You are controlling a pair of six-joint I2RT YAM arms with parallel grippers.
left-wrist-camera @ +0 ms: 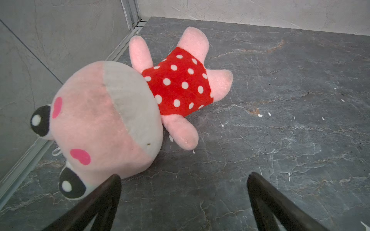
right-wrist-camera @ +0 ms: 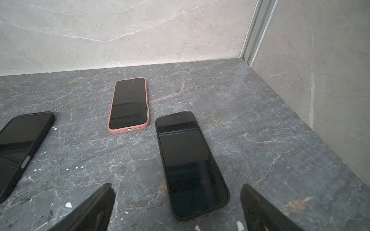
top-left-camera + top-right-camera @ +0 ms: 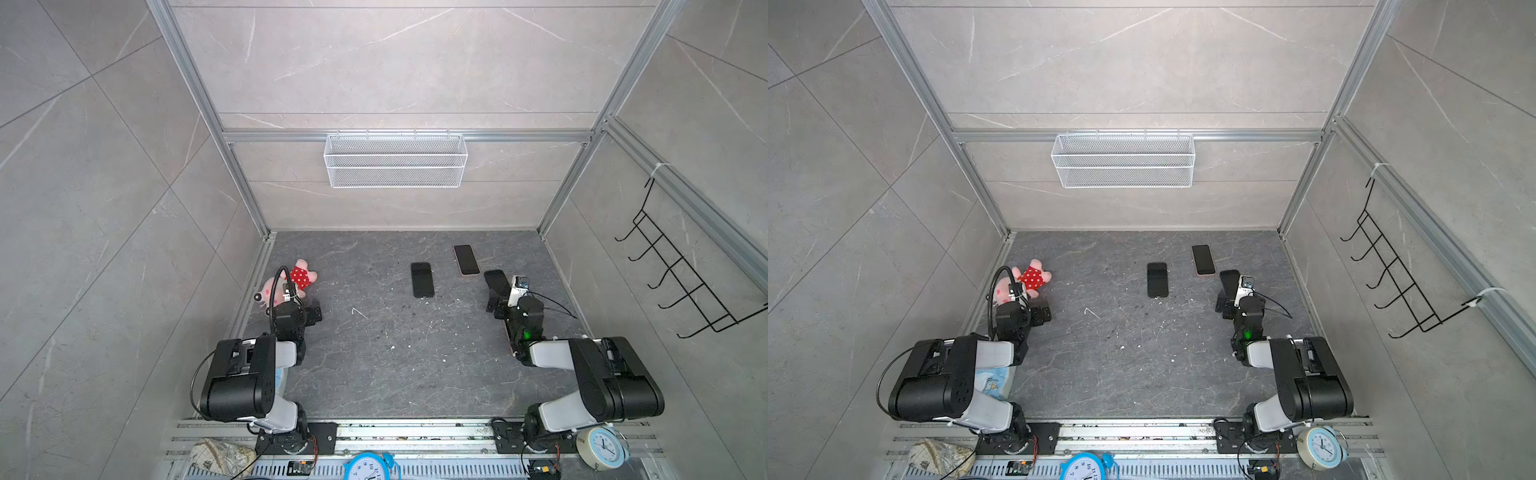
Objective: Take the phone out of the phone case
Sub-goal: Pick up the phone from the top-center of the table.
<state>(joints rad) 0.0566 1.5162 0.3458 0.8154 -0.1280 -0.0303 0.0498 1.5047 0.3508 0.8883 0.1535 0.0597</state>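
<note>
Nothing is done yet. Three phones lie on the table (image 3: 374, 374), each in its case: the middle phone (image 3: 422, 279), the pink phone (image 3: 466, 259) farther back, and the near phone (image 2: 190, 166) just in front of the right pincer (image 2: 178, 186). Both pincers are open and hold nothing. The left pincer (image 1: 183, 178) is by a toy (image 1: 112, 120). From above, the right arm (image 3: 598, 374) hides part of the near phone. Which phone to pick, I cannot tell.

The left arm (image 3: 245, 382) and the right arm (image 3: 602, 374) are bulky black joint housings linked by pale grey sleeves. A ribbed black hose (image 3: 271, 305) loops at the left wrist; a small green light (image 3: 527, 334) glows on the right, near a white camera block (image 3: 514, 294). The left hand (image 1: 183, 180) and right hand (image 2: 178, 192) end in flat black fingers (image 1: 104, 200).
</note>
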